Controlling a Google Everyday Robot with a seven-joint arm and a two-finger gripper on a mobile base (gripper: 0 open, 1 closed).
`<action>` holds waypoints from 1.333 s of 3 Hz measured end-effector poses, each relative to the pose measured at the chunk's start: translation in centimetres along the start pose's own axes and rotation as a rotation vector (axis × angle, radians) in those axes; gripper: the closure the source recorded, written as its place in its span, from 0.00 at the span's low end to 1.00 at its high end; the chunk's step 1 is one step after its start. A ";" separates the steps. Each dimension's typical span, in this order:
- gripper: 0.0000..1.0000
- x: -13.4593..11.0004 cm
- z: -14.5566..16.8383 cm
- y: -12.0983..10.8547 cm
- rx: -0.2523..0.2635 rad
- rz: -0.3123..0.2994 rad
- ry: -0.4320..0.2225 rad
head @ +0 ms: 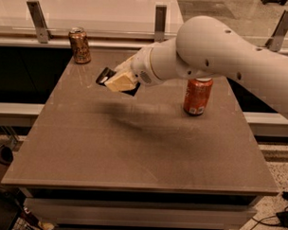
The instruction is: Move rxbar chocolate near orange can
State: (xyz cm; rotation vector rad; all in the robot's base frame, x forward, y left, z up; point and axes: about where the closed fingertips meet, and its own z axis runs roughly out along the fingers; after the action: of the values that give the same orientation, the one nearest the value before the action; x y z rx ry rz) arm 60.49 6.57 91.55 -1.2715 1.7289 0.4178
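The rxbar chocolate [107, 77] is a flat black bar. My gripper [117, 81] is shut on it and holds it above the table, left of the middle. Only the bar's ends stick out past the cream fingers [120, 83]. The orange can [79, 45], dull brownish-orange with a silver top, stands upright at the table's back left corner. The bar hangs to the right of that can and a little nearer the front, apart from it.
A brighter red-orange can [197, 96] with a white label stands right of the middle, partly behind my white arm [217, 53]. The brown table [138, 154] has metal posts [38, 21] and a glass rail along its back edge.
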 end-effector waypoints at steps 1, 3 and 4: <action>1.00 -0.2 -0.8 -3.2 0.056 0.018 0.033; 1.00 -3.0 -0.2 -8.1 0.138 -0.031 0.013; 1.00 -4.4 1.4 -10.3 0.181 -0.063 -0.027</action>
State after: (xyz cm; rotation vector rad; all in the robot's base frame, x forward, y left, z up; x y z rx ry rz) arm 70.40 5.92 96.89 -1.1810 1.6594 0.2354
